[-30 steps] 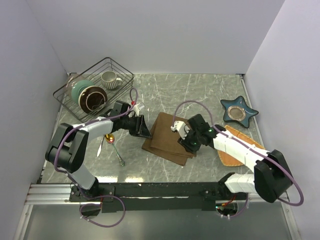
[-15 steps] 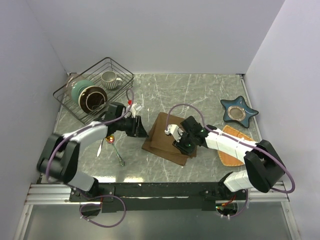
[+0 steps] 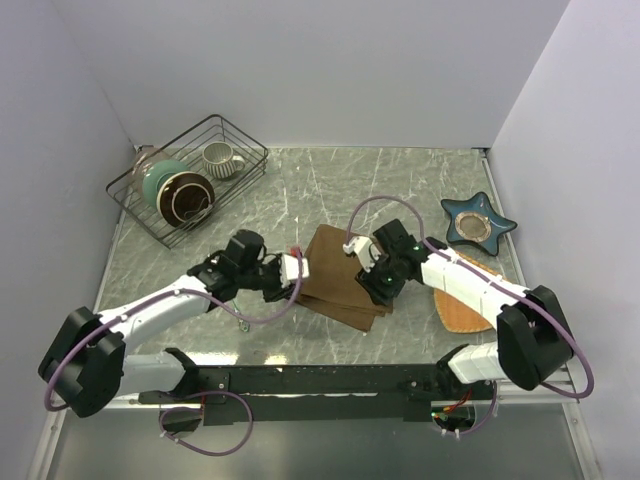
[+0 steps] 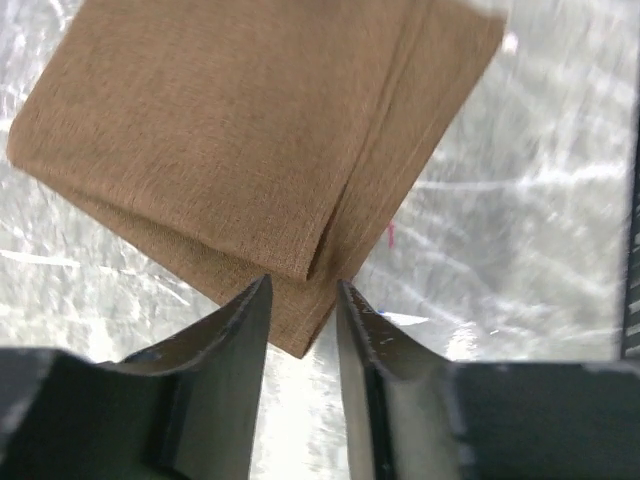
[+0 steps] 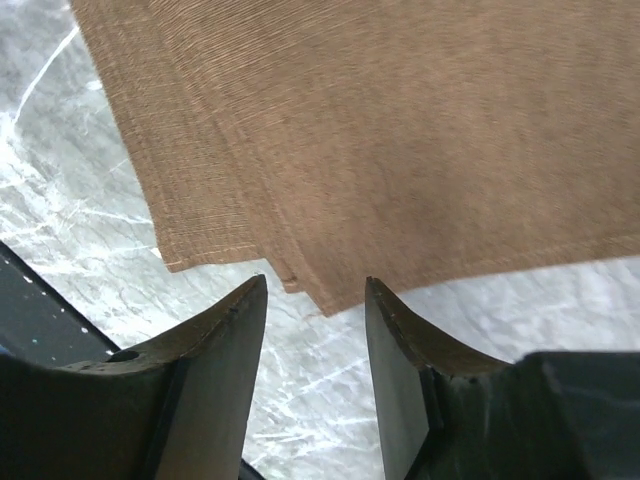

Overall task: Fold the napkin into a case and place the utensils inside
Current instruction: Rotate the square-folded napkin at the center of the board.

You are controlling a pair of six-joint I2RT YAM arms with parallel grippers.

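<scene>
The dark-brown napkin (image 3: pixel 338 278) lies folded into a layered rectangle on the marble table. My left gripper (image 3: pixel 299 271) is at its left edge. In the left wrist view the napkin (image 4: pixel 230 130) has a corner lying between the tips of the left gripper (image 4: pixel 303 286), whose jaws stand a narrow gap apart and grip nothing. My right gripper (image 3: pixel 379 284) hovers over the napkin's right part. In the right wrist view the right gripper (image 5: pixel 315 286) is open, with the stacked edges of the napkin (image 5: pixel 400 130) just beyond its tips. The utensils are mostly hidden under the left arm.
A black wire basket (image 3: pixel 243 141) at the back left holds a mug (image 3: pixel 220 158) and bowls (image 3: pixel 178 193). A blue star-shaped dish (image 3: pixel 478 222) sits at the right. An orange-tan woven mat (image 3: pixel 468 308) lies under the right arm. A black rail (image 3: pixel 330 378) runs along the near edge.
The left arm has swung toward the near edge and its gripper has stayed at the napkin's left edge. The right gripper has shifted slightly and its jaws have spread wider.
</scene>
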